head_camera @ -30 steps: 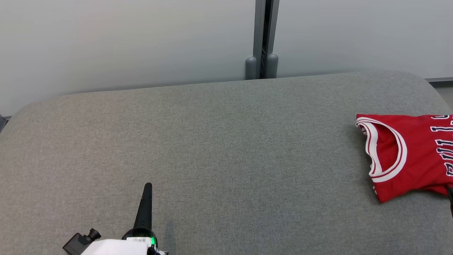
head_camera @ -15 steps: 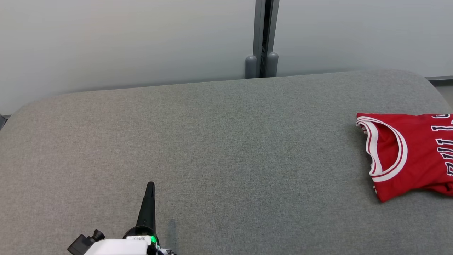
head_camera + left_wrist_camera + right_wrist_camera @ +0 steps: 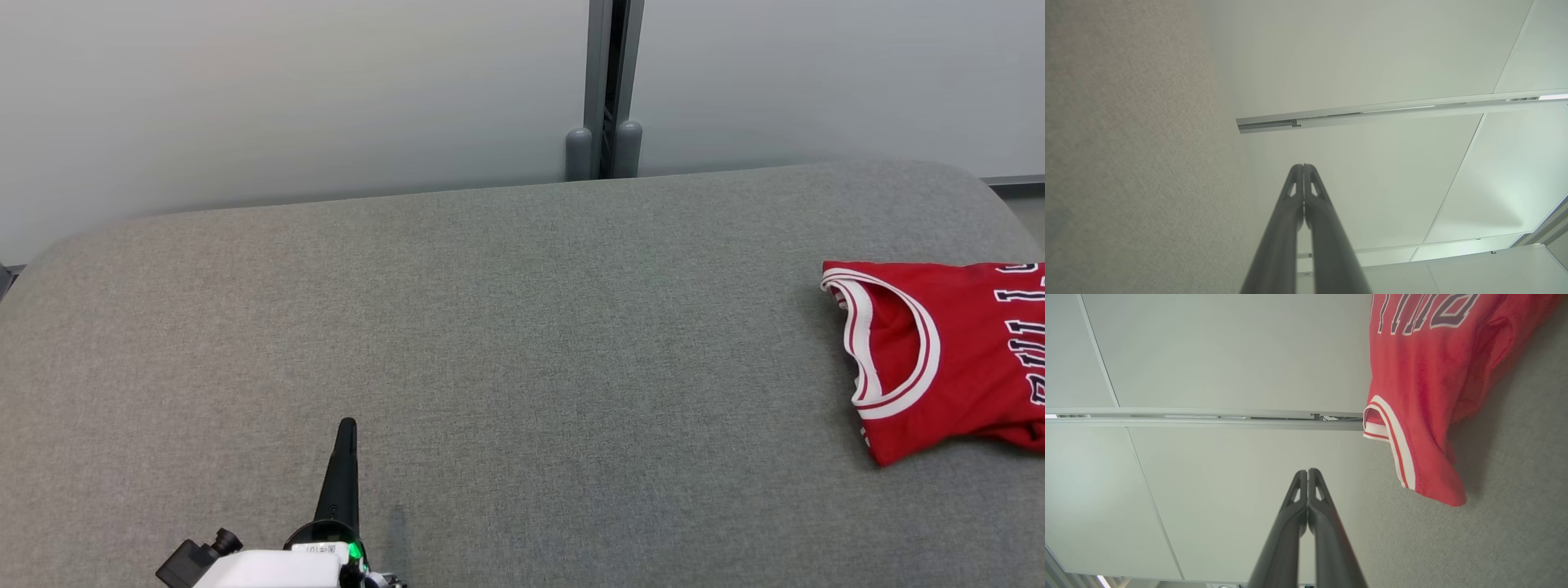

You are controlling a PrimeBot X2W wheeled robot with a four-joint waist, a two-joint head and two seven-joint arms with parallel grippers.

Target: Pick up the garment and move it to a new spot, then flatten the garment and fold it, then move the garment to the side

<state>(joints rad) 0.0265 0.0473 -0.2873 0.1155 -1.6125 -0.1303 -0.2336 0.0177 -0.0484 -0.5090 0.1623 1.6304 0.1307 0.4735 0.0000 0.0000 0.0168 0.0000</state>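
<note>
The garment (image 3: pixel 951 351) is a red jersey with white trim and dark lettering, lying folded at the far right of the grey cushioned surface (image 3: pixel 522 343), partly cut off by the head view's right edge. The right wrist view shows the garment (image 3: pixel 1425 388) up and to the right of my right gripper (image 3: pixel 1307 471), which is shut, empty and apart from the cloth. My left gripper (image 3: pixel 347 425) hovers over the near left of the surface, far from the garment. Its fingers are pressed together on nothing, as the left wrist view shows my left gripper (image 3: pixel 1303 166).
A pale wall (image 3: pixel 286 90) with a grey vertical post (image 3: pixel 608 90) stands right behind the cushioned surface. The surface's rounded corners (image 3: pixel 49 253) fall away at far left and far right.
My left gripper has barely moved. A dark tip at the right edge, near the garment, has left the head view. The garment has not moved.
</note>
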